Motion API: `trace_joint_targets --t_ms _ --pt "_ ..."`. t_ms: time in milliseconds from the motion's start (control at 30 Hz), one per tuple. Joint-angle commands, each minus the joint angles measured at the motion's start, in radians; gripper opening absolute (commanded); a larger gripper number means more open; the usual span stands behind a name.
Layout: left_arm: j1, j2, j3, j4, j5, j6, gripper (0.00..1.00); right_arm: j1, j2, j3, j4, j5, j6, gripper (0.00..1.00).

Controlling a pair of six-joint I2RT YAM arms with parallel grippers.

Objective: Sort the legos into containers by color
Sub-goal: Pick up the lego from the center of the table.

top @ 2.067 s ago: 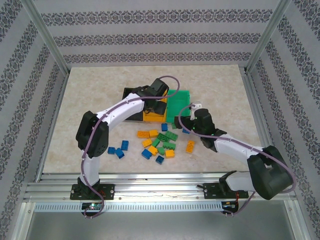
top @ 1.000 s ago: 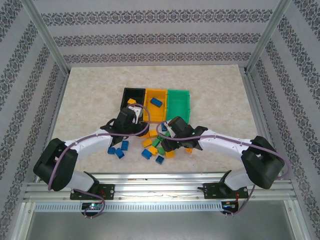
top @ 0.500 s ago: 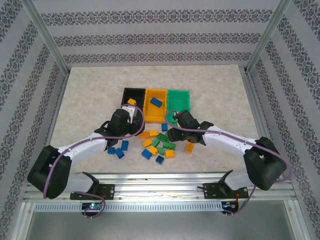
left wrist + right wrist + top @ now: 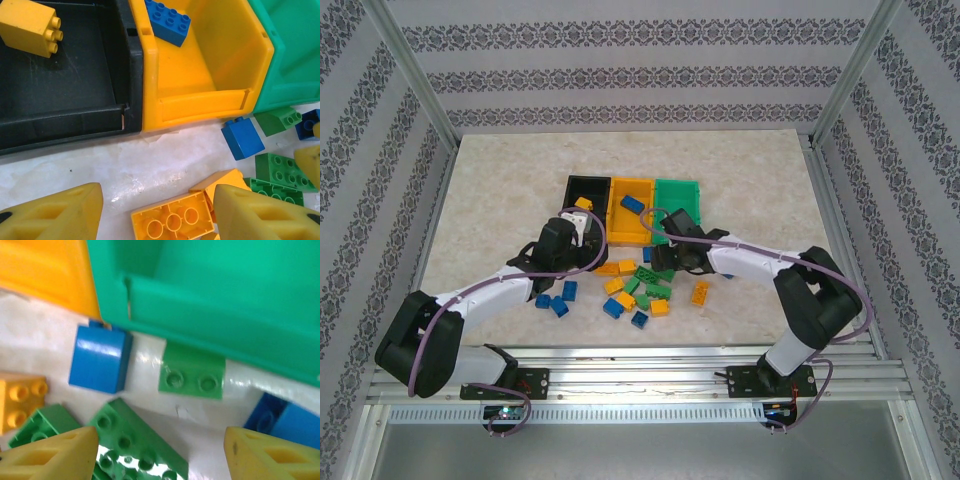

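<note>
Left gripper (image 4: 157, 195), jaws apart, faces three bins (image 4: 200, 106) holding two bricks (image 4: 168, 23).

No writing, label, brand, number or sign could be read. The studs on the small yellow-orange, blue and green plastic bricks (image 4: 168, 22) were too small and blurred to show any lettering. The walls of the black, orange-yellow and green plastic bins (image 4: 200, 102) showed plain colour, with no legible mark.
</note>
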Motion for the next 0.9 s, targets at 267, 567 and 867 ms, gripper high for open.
trace_joint_targets --t_ms 267,567,867 --pt "0.033 0.005 -0.021 0.054 0.022 -0.008 0.60 0.004 0.109 0.074 -0.026 0.158 0.007 0.63" --pt "0.035 0.046 -0.010 0.057 0.043 -0.015 0.60 0.030 0.181 0.127 -0.036 0.163 -0.028 0.49" --pt "0.044 0.037 -0.016 0.058 0.048 -0.012 0.60 0.050 0.165 0.125 -0.059 0.185 -0.031 0.31"
